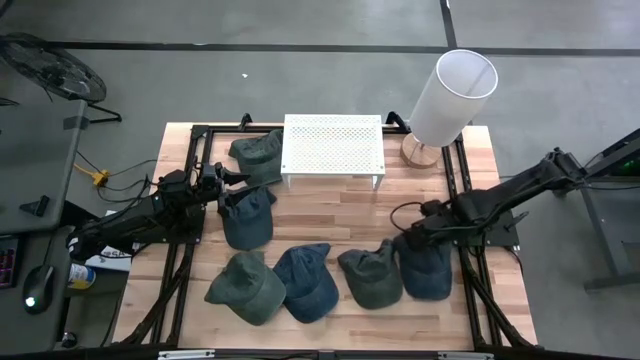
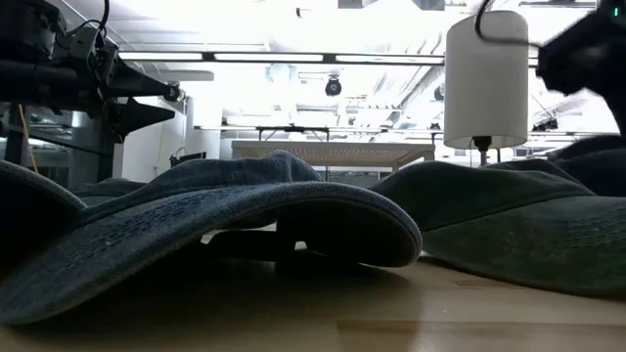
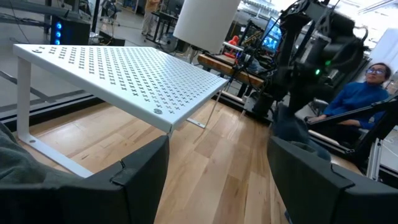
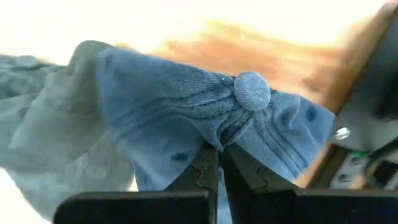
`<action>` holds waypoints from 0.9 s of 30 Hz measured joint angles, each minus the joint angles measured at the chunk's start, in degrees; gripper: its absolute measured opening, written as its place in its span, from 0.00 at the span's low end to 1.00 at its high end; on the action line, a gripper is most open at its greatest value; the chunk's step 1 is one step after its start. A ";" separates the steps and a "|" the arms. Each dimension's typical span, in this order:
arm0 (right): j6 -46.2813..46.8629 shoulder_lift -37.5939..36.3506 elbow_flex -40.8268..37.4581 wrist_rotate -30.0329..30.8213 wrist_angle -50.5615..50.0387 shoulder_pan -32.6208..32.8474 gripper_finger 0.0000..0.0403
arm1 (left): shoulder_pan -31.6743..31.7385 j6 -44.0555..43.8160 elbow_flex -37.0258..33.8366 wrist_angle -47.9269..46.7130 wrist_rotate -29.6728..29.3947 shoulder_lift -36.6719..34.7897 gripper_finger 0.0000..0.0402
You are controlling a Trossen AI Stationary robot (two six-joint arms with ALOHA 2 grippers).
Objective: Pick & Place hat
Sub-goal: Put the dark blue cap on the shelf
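Observation:
Several caps lie on the wooden table. A green cap (image 1: 258, 155) and a blue cap (image 1: 247, 215) are at the left, and a green cap (image 1: 245, 288), a blue cap (image 1: 305, 282) and a green cap (image 1: 368, 275) lie along the near side. The blue cap (image 1: 428, 268) at the near right is the one my right gripper (image 1: 408, 237) is shut on. My left gripper (image 1: 232, 180) hovers open between the two left caps, facing the white perforated rack (image 3: 124, 71), with nothing between its fingers (image 3: 134, 174). My right gripper (image 4: 219, 152) pinches a gathered fold of the blue cap's crown (image 4: 214, 134) between its two fingers, just beside the top button (image 4: 252, 90). The cloth is puckered into creases at the fingertips. Whether the cap is off the table, I cannot tell.
The white perforated rack (image 1: 333, 148) stands at the far middle of the table. A white lamp (image 1: 452, 95) on a wooden base is at the far right corner. Bare wood lies between the rack and the near row of caps. A person in blue (image 3: 364, 93) sits beyond the table.

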 joint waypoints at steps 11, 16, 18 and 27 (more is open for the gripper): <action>-9.01 -0.37 15.14 8.29 -13.41 1.22 0.00 | 0.00 0.00 0.00 0.00 0.00 -0.02 0.67; -14.00 -0.28 19.02 11.32 -13.81 1.61 0.00 | 0.00 0.00 0.00 0.00 0.00 -0.02 0.67; -15.96 0.06 20.46 12.57 -13.17 1.03 0.00 | 0.00 0.00 0.00 0.00 0.00 -0.02 0.67; -25.93 5.79 30.19 14.53 -8.76 -5.22 0.00 | 0.00 0.01 0.00 0.00 0.00 -0.01 0.67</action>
